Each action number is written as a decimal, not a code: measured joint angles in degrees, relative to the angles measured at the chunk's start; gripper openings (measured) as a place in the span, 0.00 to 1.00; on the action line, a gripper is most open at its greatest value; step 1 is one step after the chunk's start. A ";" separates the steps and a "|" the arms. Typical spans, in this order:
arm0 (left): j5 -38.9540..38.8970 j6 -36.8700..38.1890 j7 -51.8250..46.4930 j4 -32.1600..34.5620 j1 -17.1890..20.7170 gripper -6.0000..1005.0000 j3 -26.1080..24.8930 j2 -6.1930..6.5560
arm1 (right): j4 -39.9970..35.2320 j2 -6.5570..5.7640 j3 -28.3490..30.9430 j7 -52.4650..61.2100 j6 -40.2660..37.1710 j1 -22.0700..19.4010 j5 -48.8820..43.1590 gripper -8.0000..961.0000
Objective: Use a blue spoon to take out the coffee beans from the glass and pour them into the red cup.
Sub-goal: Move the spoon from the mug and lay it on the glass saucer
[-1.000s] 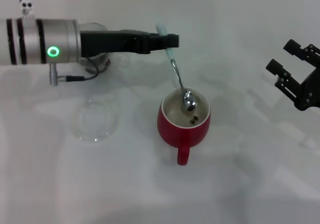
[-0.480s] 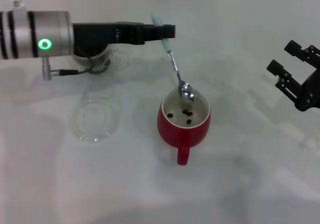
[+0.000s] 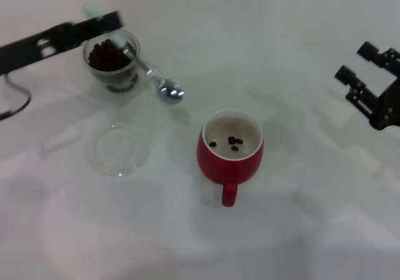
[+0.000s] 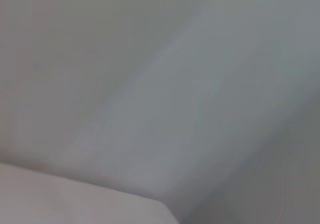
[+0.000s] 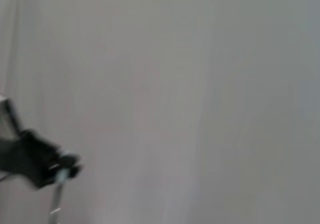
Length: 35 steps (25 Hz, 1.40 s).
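Note:
My left gripper (image 3: pixel 105 23) is at the far left, over the back rim of the glass (image 3: pixel 115 79), and is shut on the pale handle of the blue spoon (image 3: pixel 169 93). The spoon slants across the glass, and its shiny empty bowl hangs just right of the glass, low over the table. The glass holds a heap of coffee beans (image 3: pixel 105 55). The red cup (image 3: pixel 230 157) stands in the middle with four loose beans (image 3: pixel 233 143) on its cream bottom. My right gripper (image 3: pixel 361 64) is parked open at the right edge. The right wrist view shows the left gripper (image 5: pixel 47 165) far off.
A flat clear glass saucer (image 3: pixel 118 149) lies in front of the glass, left of the red cup. The red cup's handle (image 3: pixel 229 193) points toward me. The table (image 3: pixel 300 217) is white. The left wrist view shows only a blurred pale surface.
My left arm has swung left and back, carrying the spoon from the red cup to the glass. The beans it tipped out now lie in the cup. The right arm has not moved.

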 joint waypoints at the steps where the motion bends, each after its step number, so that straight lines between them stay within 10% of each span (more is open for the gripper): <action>1: 0.00 0.00 0.00 0.00 0.00 0.13 0.00 0.00 | 0.05 0.04 0.81 0.06 0.04 0.00 0.01 0.57; 15: -1.53 -5.13 0.02 -1.35 15.79 0.13 0.01 -0.28 | 0.31 -0.08 9.88 1.43 1.42 -1.13 0.01 0.57; 35: -0.88 -12.65 -0.95 -0.36 16.18 0.13 0.01 -1.91 | 0.40 -0.48 10.19 1.14 2.28 -2.11 0.00 0.57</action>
